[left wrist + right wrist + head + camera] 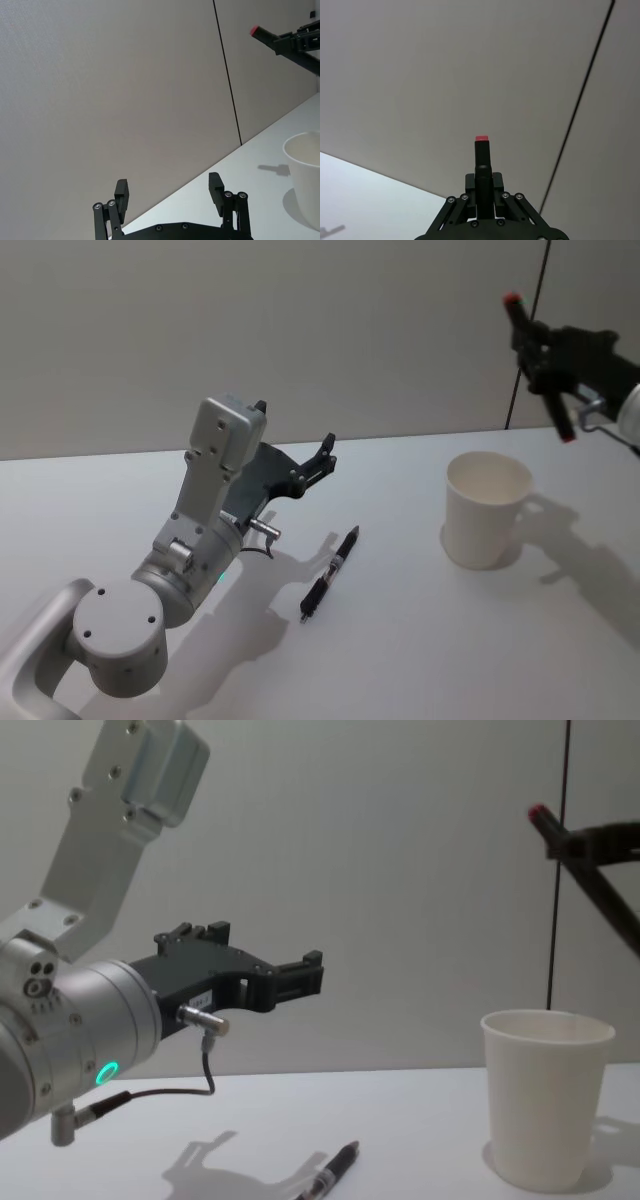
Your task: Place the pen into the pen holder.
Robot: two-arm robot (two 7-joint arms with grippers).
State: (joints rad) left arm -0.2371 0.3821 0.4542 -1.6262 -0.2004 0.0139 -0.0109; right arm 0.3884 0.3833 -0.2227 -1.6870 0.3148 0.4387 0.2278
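Right hand (535, 355) clenched on red-tipped pen (560, 418) high near cup (487, 515); left hand (169, 186) released, hovering near black pen (330, 573) on bench (420, 640).

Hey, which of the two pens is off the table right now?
The red-tipped pen, clamped in the jaws of the right gripper; the dark pen lies flat on the table.

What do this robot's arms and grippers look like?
Left arm: rounded silver-grey casings, a green lit ring, a thin black cable on a metal plug. Left gripper and right gripper: black linkage frames with bolts, slim flat fingers.
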